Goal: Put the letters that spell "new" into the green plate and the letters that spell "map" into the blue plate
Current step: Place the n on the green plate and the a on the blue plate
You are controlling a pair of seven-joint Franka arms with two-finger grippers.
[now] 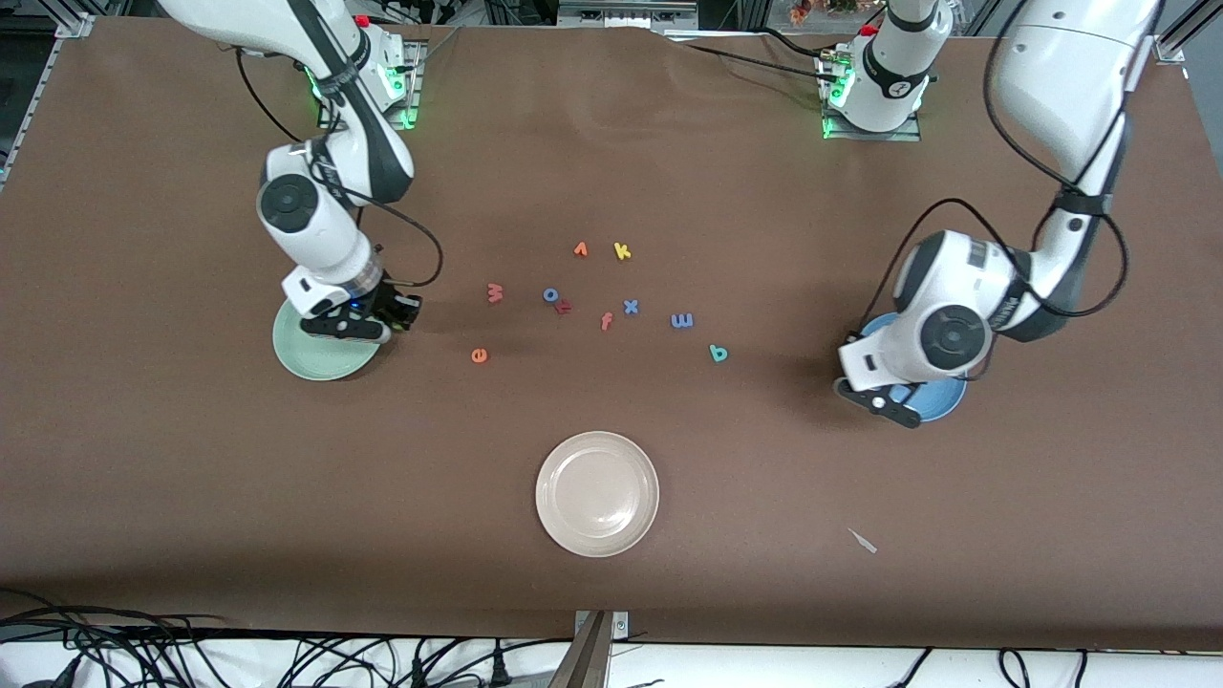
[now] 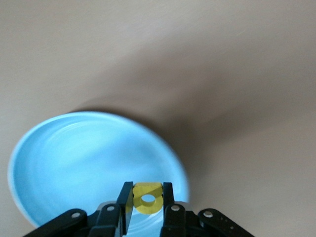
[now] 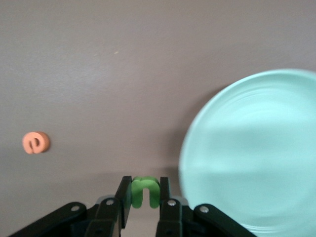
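Observation:
My left gripper [image 2: 147, 200] is shut on the yellow a [image 2: 147, 197] and hangs over the blue plate [image 2: 74, 163], near its rim. My right gripper [image 3: 144, 195] is shut on the green n [image 3: 144, 191], over bare table just beside the green plate [image 3: 256, 153]. On the table lie the orange e [image 1: 479, 355] and pinkish w [image 1: 494, 292], toward the right arm's end. The blue m [image 1: 682, 321] and teal p [image 1: 718, 354] lie toward the left arm's end. In the front view both arms partly cover their plates [image 1: 320, 358] [image 1: 941, 401].
Other letters lie in the middle: orange v [image 1: 580, 250], yellow k [image 1: 622, 251], blue o [image 1: 550, 294], dark red letter [image 1: 564, 307], orange f [image 1: 606, 322], blue x [image 1: 631, 307]. A cream-white plate [image 1: 597, 493] sits nearer the front camera. A small pale scrap [image 1: 863, 541] lies near it.

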